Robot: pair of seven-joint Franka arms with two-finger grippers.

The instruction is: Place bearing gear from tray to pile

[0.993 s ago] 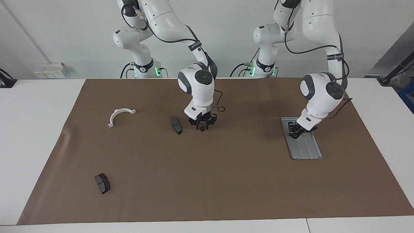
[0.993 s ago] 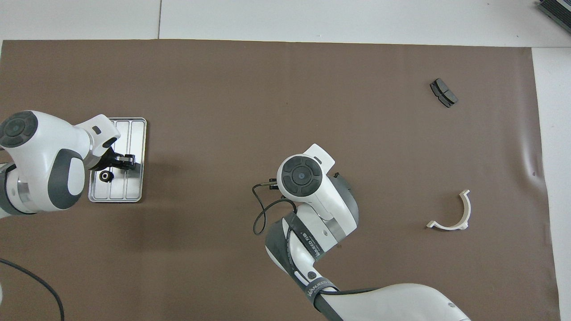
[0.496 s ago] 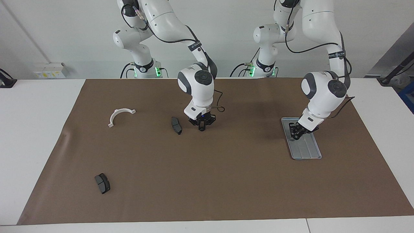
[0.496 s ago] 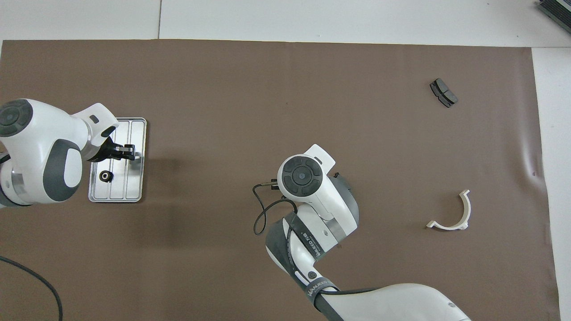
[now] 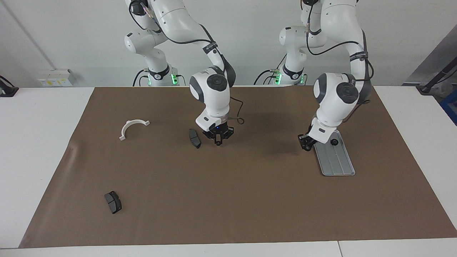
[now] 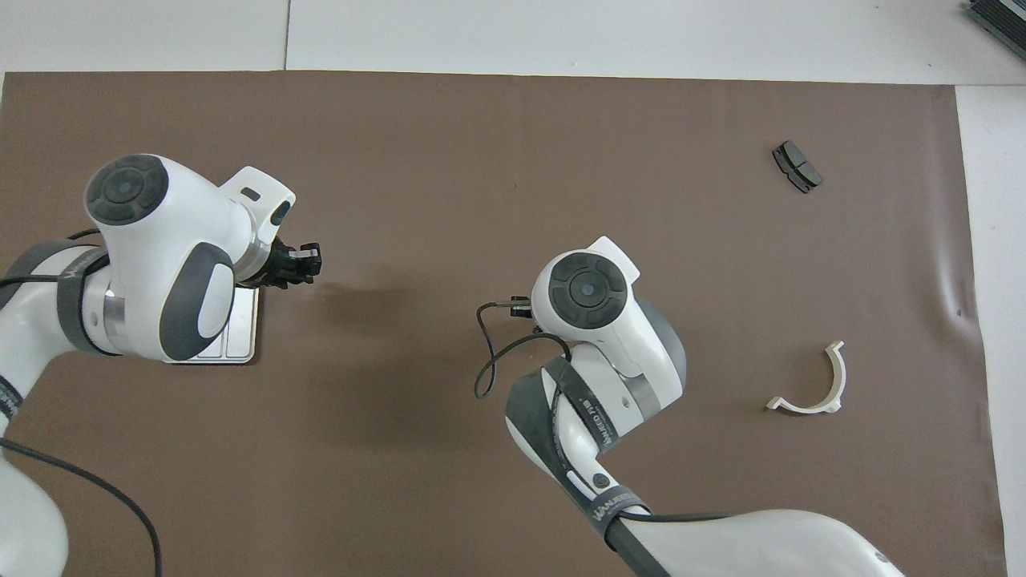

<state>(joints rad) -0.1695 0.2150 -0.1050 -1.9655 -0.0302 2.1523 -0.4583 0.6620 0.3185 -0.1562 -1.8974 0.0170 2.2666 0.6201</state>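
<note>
- Your left claw (image 5: 305, 144) has swung off the tray (image 5: 337, 160) and now hangs over the mat (image 5: 250, 185) just beside it. I cannot tell whether it carries anything.
- One gear (image 5: 334, 142) still sits on the tray's end nearer the robots.
- Your right claw (image 5: 218, 140) has pinched closed near the brake pad (image 5: 195, 138).

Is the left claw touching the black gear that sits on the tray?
Apart. In the facing view the left claw hangs over the brown mat just off the tray, and bare tray shows between it and the gear.
</note>
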